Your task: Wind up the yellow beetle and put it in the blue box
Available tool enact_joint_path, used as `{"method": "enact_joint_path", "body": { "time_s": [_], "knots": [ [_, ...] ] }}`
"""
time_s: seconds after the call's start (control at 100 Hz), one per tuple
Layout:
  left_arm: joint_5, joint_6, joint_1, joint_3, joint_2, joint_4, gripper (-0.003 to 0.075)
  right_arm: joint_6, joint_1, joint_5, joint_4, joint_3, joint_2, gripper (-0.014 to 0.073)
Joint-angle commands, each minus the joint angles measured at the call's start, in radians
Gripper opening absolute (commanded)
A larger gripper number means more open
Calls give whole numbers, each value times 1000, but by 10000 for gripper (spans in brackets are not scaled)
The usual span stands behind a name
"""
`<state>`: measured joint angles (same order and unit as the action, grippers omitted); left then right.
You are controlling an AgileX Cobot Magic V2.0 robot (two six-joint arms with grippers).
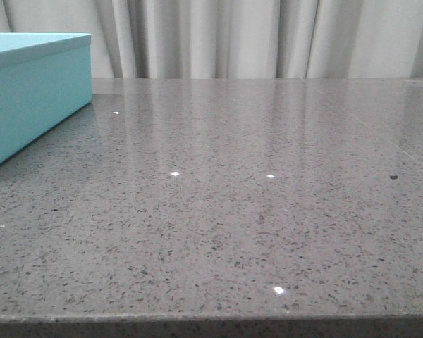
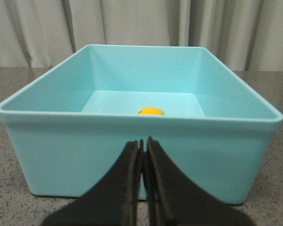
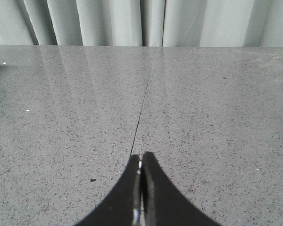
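Observation:
The blue box (image 2: 132, 150) fills the left wrist view, open at the top, and its corner shows at the far left of the front view (image 1: 28, 98). The yellow beetle (image 2: 151, 111) lies on the box floor; only its yellow top shows over the near rim. My left gripper (image 2: 142, 141) is shut and empty, just in front of the box's near wall. My right gripper (image 3: 141, 156) is shut and empty, well above bare grey table. Neither gripper shows in the front view.
The grey speckled table (image 1: 254, 211) runs to a front edge at the bottom of the front view. A thin seam (image 3: 144, 94) crosses the table ahead of the right gripper. Pale curtains (image 1: 268, 35) hang behind the table.

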<state>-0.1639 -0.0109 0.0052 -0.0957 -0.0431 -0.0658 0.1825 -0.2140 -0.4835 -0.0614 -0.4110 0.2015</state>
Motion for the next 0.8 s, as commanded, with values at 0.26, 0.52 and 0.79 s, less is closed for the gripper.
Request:
{"method": "enact_joint_path", "body": {
  "time_s": [0.26,0.52,0.79],
  "knots": [
    [124,-19,-49,117,79,12,-19,-8,2,87,-15,-24,9,-68],
    [125,-19,-60,117,79,-15,-19,-8,2,86,-15,-24,9,-68],
    [125,-19,-60,117,79,-15,-19,-8,2,86,-15,-24,9,-68]
  ]
}}
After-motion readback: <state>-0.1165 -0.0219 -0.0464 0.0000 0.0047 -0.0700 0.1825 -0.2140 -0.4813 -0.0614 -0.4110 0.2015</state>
